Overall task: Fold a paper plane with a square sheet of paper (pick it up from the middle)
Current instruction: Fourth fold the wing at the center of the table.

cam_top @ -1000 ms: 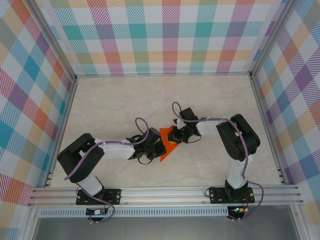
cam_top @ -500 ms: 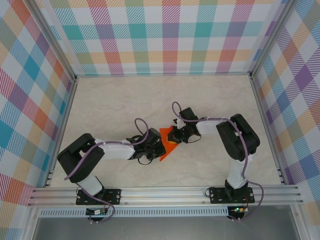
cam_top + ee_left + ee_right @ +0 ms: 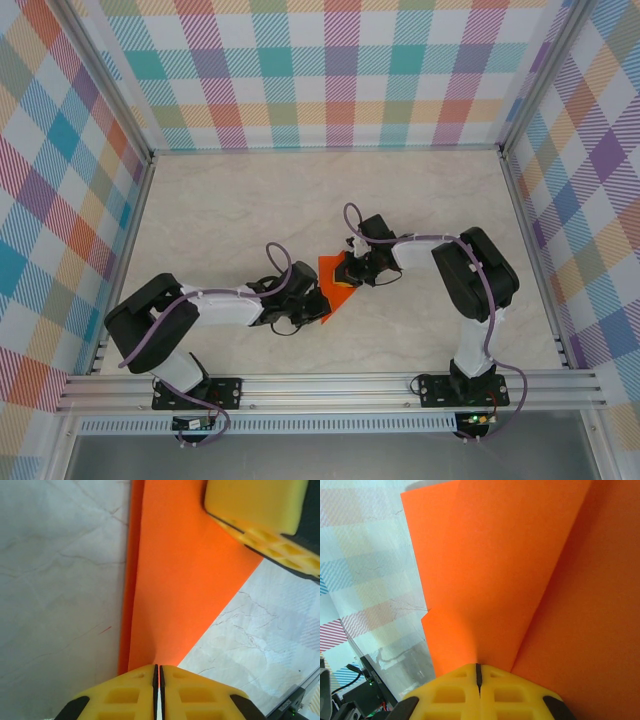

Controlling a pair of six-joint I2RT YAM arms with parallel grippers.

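Closest to the near edge of the table, the left gripper is slightly open at the near tip of the square sheet of paper, which lies partly folded near the table's middle. Just beyond, the right gripper presses down on the sheet's middle. A clean crease likely needs both grippers firm and the layers aligned. There is one sheet and two grippers.

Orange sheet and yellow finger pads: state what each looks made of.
Orange sheet: apparently thin paper with a matte finish. It holds sharp straight creases and shows no gloss.
Finger pads: probably moulded plastic or rubber, matte yellow, with recessed grid cells. Which of the two is unclear.
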